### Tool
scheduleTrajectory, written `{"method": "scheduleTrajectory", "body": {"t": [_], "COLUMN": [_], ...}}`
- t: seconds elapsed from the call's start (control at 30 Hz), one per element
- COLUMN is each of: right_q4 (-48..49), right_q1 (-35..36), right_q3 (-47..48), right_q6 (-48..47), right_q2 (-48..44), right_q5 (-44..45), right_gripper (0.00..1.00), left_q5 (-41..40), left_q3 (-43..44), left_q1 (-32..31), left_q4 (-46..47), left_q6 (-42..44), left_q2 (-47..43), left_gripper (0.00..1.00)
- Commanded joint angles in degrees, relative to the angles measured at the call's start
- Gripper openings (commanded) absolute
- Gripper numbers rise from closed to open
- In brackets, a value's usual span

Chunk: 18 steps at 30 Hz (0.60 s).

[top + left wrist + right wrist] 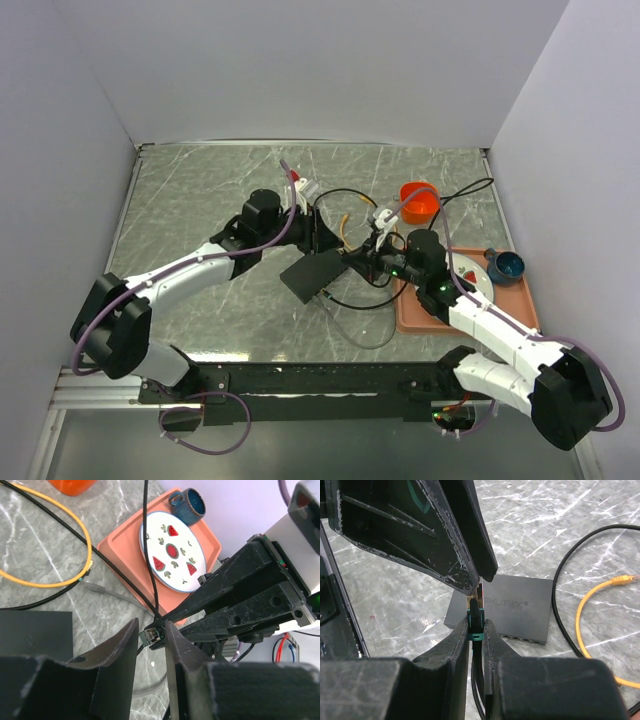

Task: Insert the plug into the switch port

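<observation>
The right claw is clamped on the plug, just right of the switch lying flat on the tabletop. The left claw brackets the plug's tip, jaws slightly apart. I'd line the plug up square with a socket, then push straight.

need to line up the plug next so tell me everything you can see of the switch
The switch is a small flat rectangular box, matte black and plastic-looking, with faint TP-LINK lettering on top. A row of small sockets runs along the long edge facing the right wrist camera; none visibly holds a cable. It lies flat and skewed near the middle of the grey marbled table. The plug hangs in the air, short of it.
</observation>
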Motion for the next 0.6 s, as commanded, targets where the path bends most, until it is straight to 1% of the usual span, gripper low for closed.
{"method": "scheduleTrajectory", "body": {"t": [0.0, 0.1, 0.13, 0.17, 0.27, 0.3, 0.33, 0.37, 0.43, 0.5, 0.53, 0.57], "right_q4": [3.85, 4.65, 5.43, 5.53, 5.62, 5.44, 4.92, 4.74, 5.09, 5.53, 5.53, 5.44], "right_q1": [0.04, 0.13, 0.13, 0.04, 0.04, 0.04, 0.04, 0.04, 0.04, 0.04, 0.04, 0.13], "right_q3": [-1.76, -2.2, -2.46, -2.72, -2.99, -2.9, -2.64, -2.46, -2.64, -2.9, -2.99, -2.99], "right_q6": [1.12, 2.0, 2.26, 2.53, 2.36, 2.35, 2.27, 2.01, 2.0, 2.27, 2.44, 2.44], "right_q2": [-2.84, -3.29, -3.38, -3.55, -4.25, -4.26, -4.17, -3.99, -3.82, -3.64, -3.55, -3.38], "right_q5": [4.09, 4.09, 4.09, 4.35, 4.36, 4.09, 3.92, 3.74, 3.04, 2.25, 2.16, 2.07], "right_gripper": [0.0, 0.0, 0.0, 0.0, 0.0, 0.0, 0.0, 0.0, 0.0, 0.0, 0.0, 0.0], "left_q5": [3.6, 3.51, 3.08, 2.73, 0.88, 0.79, 0.96, 1.14, 2.01, 2.46, 2.46, 2.55], "left_q3": [0.74, 1.18, 1.53, 2.05, 2.59, 2.41, 2.32, 2.06, 1.71, 1.27, 0.75, 0.57], "left_q1": [-0.5, -1.03, -1.2, -1.73, -1.99, -2.0, -2.0, -2.0, -2.0, -2.0, -2.0, -1.91], "left_q4": [2.65, 2.82, 2.04, 1.6, 0.45, 0.71, 1.06, 2.11, 3.08, 5.54, 6.5, 7.73], "left_q6": [-1.72, -1.81, -1.46, -1.19, -0.31, -0.4, -0.58, -0.93, -1.8, -3.2, -3.65, -4.0], "left_q2": [1.06, 2.11, 2.47, 2.73, 3.52, 3.53, 3.61, 3.7, 3.96, 3.97, 4.05, 4.05], "left_gripper": [0.33, 0.35, 0.37, 0.43, 0.46, 0.46, 0.43, 0.4, 0.29, 0.32, 0.39, 0.4]}}
